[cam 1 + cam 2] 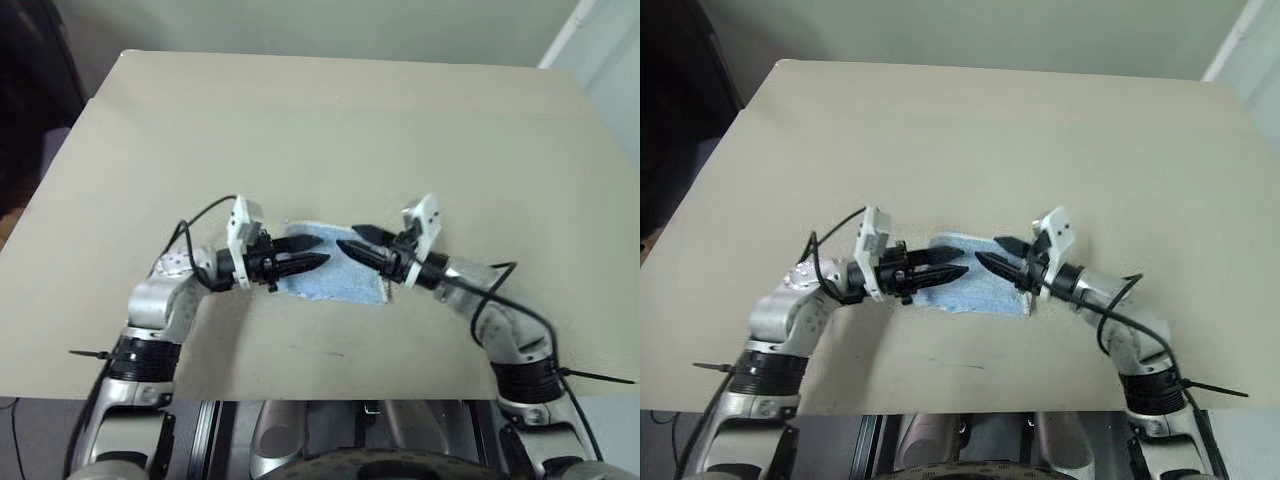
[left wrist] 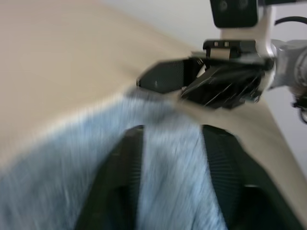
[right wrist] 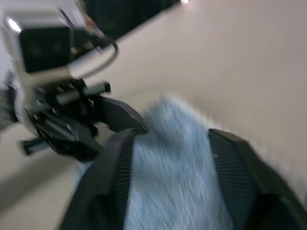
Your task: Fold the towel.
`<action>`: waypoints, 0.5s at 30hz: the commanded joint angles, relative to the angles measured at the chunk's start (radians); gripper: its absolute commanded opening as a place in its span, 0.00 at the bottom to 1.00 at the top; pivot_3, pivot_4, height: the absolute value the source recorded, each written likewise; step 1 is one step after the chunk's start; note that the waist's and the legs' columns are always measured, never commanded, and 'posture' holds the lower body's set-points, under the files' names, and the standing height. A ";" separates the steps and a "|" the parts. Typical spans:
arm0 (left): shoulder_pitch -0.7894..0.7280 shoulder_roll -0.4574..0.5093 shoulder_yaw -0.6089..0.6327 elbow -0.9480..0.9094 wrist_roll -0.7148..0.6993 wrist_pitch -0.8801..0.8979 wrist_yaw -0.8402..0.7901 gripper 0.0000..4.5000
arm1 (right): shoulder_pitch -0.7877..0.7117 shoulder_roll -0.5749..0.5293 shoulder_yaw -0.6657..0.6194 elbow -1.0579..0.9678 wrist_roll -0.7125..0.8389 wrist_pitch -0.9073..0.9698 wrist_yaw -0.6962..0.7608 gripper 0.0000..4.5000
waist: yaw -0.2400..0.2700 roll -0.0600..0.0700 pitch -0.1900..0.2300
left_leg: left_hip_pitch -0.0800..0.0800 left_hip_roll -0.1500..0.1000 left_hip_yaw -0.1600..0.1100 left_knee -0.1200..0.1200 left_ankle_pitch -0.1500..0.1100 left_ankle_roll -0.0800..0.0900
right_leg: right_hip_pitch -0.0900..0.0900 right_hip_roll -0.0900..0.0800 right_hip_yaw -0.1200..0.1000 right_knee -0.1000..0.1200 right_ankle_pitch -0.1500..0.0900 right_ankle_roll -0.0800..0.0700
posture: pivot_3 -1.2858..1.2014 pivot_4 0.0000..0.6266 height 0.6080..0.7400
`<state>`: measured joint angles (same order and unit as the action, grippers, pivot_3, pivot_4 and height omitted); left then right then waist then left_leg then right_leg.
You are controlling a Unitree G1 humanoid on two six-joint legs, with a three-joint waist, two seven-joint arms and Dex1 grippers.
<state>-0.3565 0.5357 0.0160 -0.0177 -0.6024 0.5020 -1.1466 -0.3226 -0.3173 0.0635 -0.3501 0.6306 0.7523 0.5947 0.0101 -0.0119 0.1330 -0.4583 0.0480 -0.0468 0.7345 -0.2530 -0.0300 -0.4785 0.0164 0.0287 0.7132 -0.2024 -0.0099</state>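
The towel [image 1: 338,274], light blue and fuzzy, lies as a small folded rectangle on the beige table [image 1: 330,130], near its front edge. My left gripper [image 1: 318,252] points in over the towel's left end with its fingers open and nothing gripped. Opposite it, my right gripper [image 1: 348,238] points in over the right end, also open and empty. The two sets of fingertips nearly meet above the towel's middle. In the left wrist view the towel [image 2: 168,158] shows between my open fingers [image 2: 122,177], with the right gripper [image 2: 192,81] beyond. The right wrist view shows the towel [image 3: 168,163] and the left gripper [image 3: 120,117].
The tabletop stretches bare and wide behind the towel up to its far edge [image 1: 330,58]. A dark area [image 1: 35,90] lies past the table's left side. The table's front edge [image 1: 330,396] runs close below my arms.
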 commanded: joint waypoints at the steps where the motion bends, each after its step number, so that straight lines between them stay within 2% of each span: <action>1: -0.021 0.018 0.039 -0.055 -0.036 0.017 0.008 0.77 | -0.013 -0.065 -0.049 -0.073 0.061 0.065 0.018 0.87 | 0.000 0.000 0.000 | 0.000 0.000 0.000 0.000 0.000 0.000 | 0.001 0.000 0.000 0.000 0.000 0.000 | 0.52 0.24 0.68; 3: -0.026 0.030 0.043 -0.060 -0.029 0.016 0.005 0.93 | -0.012 -0.111 -0.078 -0.078 0.096 0.107 0.033 1.00 | 0.001 0.000 0.000 | 0.001 0.000 0.000 0.000 -0.001 0.001 | 0.001 0.000 0.000 0.000 -0.001 -0.001 | 0.52 0.24 0.68; 4: -0.027 0.034 0.044 -0.062 -0.024 0.009 0.006 0.99 | -0.010 -0.132 -0.096 -0.073 0.116 0.136 0.036 1.00 | 0.001 0.000 0.000 | 0.001 0.000 0.000 0.000 -0.001 0.000 | 0.001 0.000 0.000 0.000 -0.002 -0.001 | 0.52 0.24 0.68; 8: -0.027 0.032 0.045 -0.041 0.035 -0.073 0.037 0.99 | -0.011 -0.201 -0.140 -0.018 0.174 0.259 0.029 1.00 | 0.001 0.000 0.000 | 0.001 0.000 0.000 0.000 -0.002 0.000 | 0.001 0.000 0.000 0.000 -0.002 -0.001 | 0.52 0.24 0.68; 10: -0.013 0.034 0.038 -0.013 0.080 -0.139 0.039 0.99 | -0.031 -0.230 -0.167 0.032 0.216 0.364 0.012 1.00 | 0.001 0.000 0.000 | 0.001 0.000 0.000 0.000 -0.002 0.001 | 0.001 0.000 0.000 0.000 -0.005 0.005 | 0.52 0.24 0.68; 15: 0.022 0.028 0.038 0.000 0.087 -0.182 0.024 0.99 | -0.100 -0.229 -0.217 0.161 0.300 0.576 -0.024 1.00 | -0.003 0.000 0.000 | 0.002 0.000 0.000 0.000 -0.001 0.001 | 0.001 0.000 0.000 0.001 -0.007 0.008 | 0.52 0.24 0.68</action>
<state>-0.3439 0.5655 0.0441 -0.0017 -0.5120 0.3456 -1.1106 -0.4072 -0.5432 -0.1278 -0.2071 0.8907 1.2695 0.5750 0.0074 -0.0118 0.1334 -0.4562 0.0481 -0.0471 0.7341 -0.2542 -0.0293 -0.4776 0.0167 0.0289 0.7142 -0.2091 -0.0021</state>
